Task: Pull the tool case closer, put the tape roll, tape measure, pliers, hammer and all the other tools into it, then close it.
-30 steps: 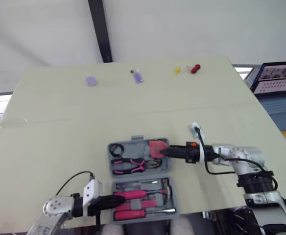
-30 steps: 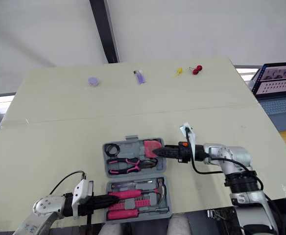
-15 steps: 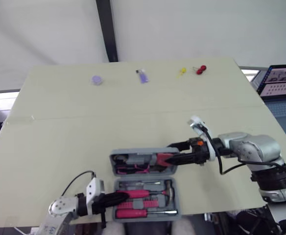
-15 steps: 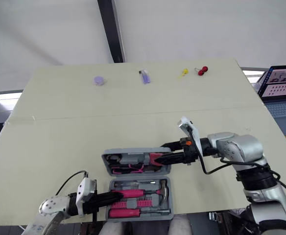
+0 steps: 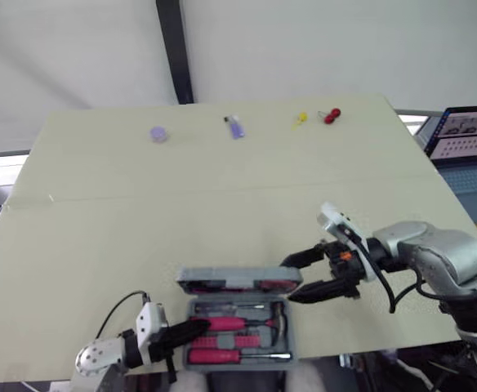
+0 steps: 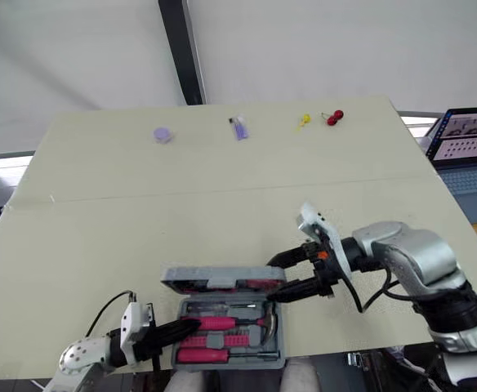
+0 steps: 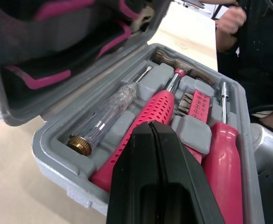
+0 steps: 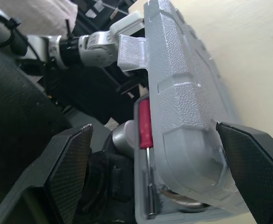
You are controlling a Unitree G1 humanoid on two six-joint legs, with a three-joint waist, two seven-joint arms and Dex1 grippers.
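Jaws of the right gripper [image 5: 289, 280] stand spread wide; those of the left gripper [image 5: 196, 327] are pressed together. At the near edge of the table [image 5: 140, 220] the case [image 5: 292, 341] holds its tools, its lid [image 5: 237, 279] half raised and straddled by the right gripper. It should come down evenly, I judge, once the left tips are off the pink handle [image 7: 146, 116].

Cream table [image 5: 222, 188] before a white wall [image 5: 345, 49].
The table ran on well beyond the right claw [image 5: 287, 281] to the wall, where a dark upright post [image 5: 170, 49] rose; an open laptop [image 5: 467, 135] glowed off to the claw's right.
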